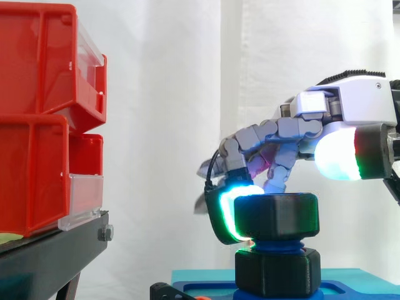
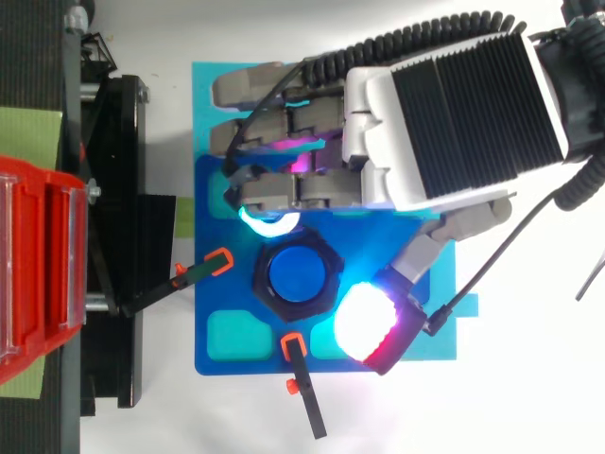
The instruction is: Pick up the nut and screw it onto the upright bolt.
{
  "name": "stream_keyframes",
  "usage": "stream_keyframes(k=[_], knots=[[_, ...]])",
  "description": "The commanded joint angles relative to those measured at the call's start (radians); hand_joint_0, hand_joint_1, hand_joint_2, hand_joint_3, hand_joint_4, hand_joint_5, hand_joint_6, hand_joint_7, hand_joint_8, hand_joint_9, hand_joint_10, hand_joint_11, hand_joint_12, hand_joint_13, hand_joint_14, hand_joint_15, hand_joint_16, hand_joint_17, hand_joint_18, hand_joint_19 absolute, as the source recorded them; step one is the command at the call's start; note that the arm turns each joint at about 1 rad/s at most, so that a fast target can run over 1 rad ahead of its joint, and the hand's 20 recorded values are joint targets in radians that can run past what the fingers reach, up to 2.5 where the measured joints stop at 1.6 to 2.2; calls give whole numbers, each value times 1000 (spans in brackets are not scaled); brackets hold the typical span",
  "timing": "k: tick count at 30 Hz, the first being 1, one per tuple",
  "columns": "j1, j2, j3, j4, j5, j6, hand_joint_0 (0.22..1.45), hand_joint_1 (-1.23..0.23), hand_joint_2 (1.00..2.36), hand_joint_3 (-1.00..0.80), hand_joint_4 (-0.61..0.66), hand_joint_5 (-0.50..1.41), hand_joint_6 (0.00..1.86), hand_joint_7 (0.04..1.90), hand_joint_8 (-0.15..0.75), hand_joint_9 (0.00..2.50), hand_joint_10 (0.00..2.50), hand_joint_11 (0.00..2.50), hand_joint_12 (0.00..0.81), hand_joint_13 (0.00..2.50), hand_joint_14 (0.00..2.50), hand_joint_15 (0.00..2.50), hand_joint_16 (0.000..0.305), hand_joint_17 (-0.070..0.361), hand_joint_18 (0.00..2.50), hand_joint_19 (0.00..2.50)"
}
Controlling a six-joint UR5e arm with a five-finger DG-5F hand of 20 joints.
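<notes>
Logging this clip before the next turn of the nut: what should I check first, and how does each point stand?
1. Nut sits on the bolt: ok.
2. Bolt stands upright: ok.
3. Nut is down against the black hex base: not ok, blue thread shows between them.
4. Hand has a curled fingertip against the nut's side: ok.
5. Thumb touches the nut: cannot tell.

White curtain behind, stacked red bins — black stand beneath
</notes>
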Motion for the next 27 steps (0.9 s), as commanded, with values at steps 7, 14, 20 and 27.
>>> stream_keyframes(k=[7,14,20,27], knots=[[-16,0,0,0,-7,-12,482,-193,1000,-500,41,55,671,1320,195,1553,0,21,215,871,0,0,23,52,596,0],[-22,0,0,17,-10,-12,480,-163,1000,-500,87,63,656,1280,196,1653,0,20,209,923,0,0,24,54,691,0],[-31,1,0,58,-37,-9,472,-116,1000,-500,107,69,643,1295,214,1730,2,26,210,964,0,0,26,58,760,0],[-46,1,3,61,-68,-8,465,-80,1000,-500,150,76,556,1442,243,1655,0,6,234,936,0,0,29,65,735,0]])
